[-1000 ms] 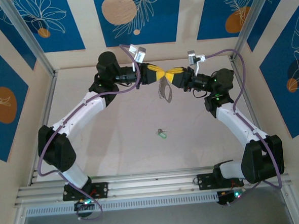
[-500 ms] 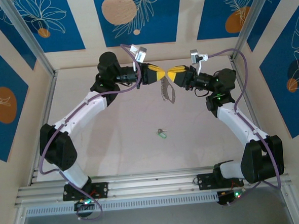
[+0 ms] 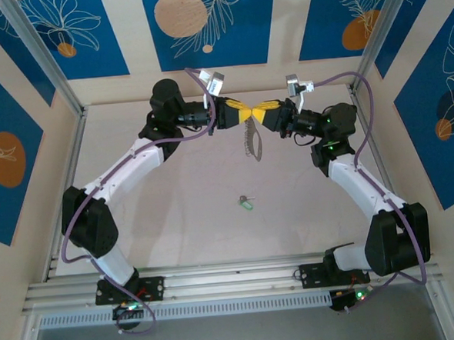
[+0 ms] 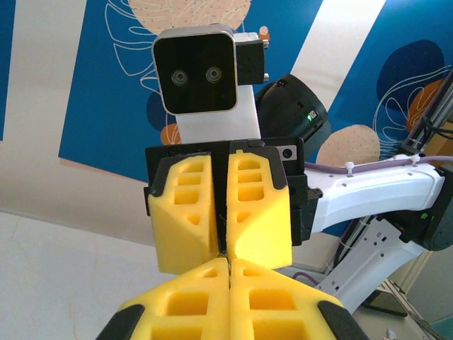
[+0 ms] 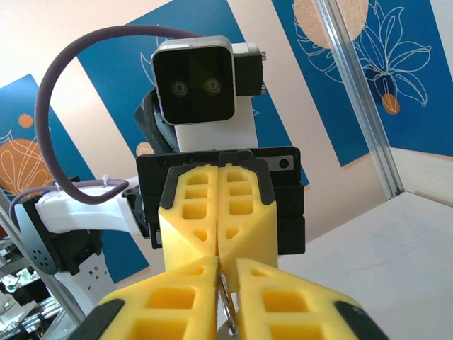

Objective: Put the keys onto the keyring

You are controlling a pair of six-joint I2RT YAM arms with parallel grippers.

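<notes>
**Both grippers meet tip to tip, and the keyring hangs between them.**

From above you see the left gripper (image 3: 246,112) and the right gripper (image 3: 262,111) nose to nose over the far part of the table (image 3: 175,196). The keyring (image 3: 253,141) hangs down from the place where they meet. The yellow fingers (image 4: 191,301) of your left gripper are pressed together on the ring. In the right wrist view the right fingers (image 5: 279,297) stand almost together, and the thin grey wire of the ring sits loosely in the narrow slit. The key (image 3: 247,203) with the mint-green head lies alone on the table, well apart from both grippers and nearer to the arm bases.
</notes>
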